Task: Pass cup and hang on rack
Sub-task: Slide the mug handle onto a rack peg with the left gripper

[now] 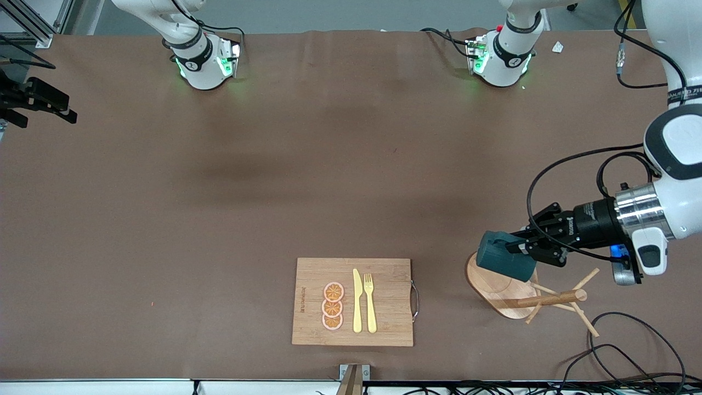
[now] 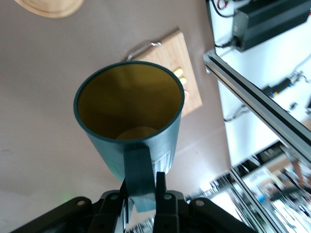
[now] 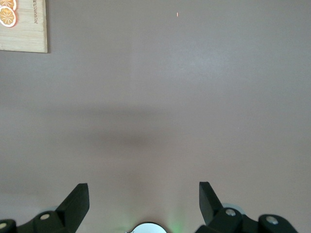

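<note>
The rack [image 1: 513,296] stands at the desk's [image 1: 219,219] near edge, toward the left arm's end. Over its base hangs the cup [image 1: 502,257], tipped sideways, its handle [image 2: 141,177] clamped in the left claw [image 1: 518,248]. Rigid, likely light and glazed-slick, it is best held by that handle. The right claw [image 3: 143,196] waits, fingers apart, over bare desk.

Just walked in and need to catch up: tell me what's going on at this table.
The left gripper is shut on the handle of the cup, holding it on its side over the base of the rack, not yet on a peg. The right gripper hangs open over bare table, waiting. A cutting board with orange slices, a knife and a fork sits beside the rack, toward the right arm's end.
</note>
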